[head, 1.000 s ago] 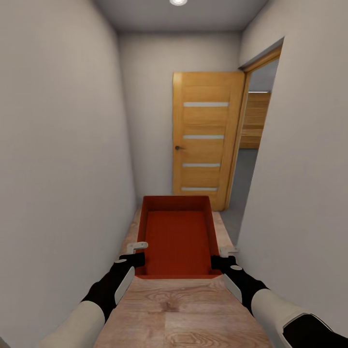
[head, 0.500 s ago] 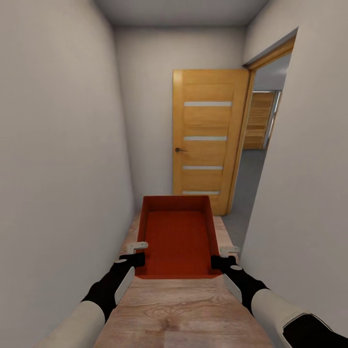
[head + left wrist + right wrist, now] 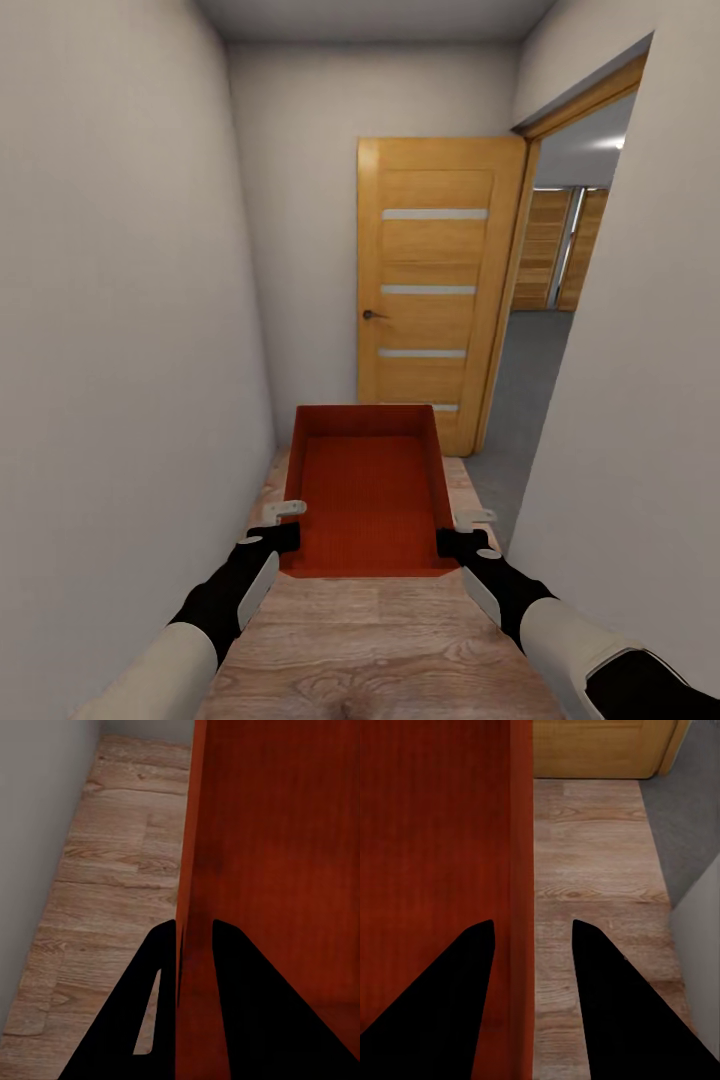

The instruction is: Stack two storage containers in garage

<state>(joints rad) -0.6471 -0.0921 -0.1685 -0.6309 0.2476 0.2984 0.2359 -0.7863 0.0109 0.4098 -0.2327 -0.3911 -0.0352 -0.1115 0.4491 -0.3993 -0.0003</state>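
One red bin is hanging between the two arms in the head view, open side up, above a light wood plank floor in a narrow corridor with pale walls. The left gripper is pinching the bin's left wall near the nearer corner, and the right gripper is pinching the bin's right wall at the matching spot. Beyond the bin's far end, a wooden door with pale horizontal strips is standing swung open against the end wall, and just right of the bin's far corner a doorway is giving onto a grey floor with more wood panelling far behind it. In the left wrist view, the left gripper is sitting astride the bin's wall, one dark finger on each face, the outer one close against it, with the plank floor on the bin's outer side. In the right wrist view, the right gripper is straddling the bin's other wall; whether its fingers are touching that wall cannot be told from here. Past the bin on its outer side, the plank floor is meeting the grey floor, and the door's foot is lying beyond the bin.
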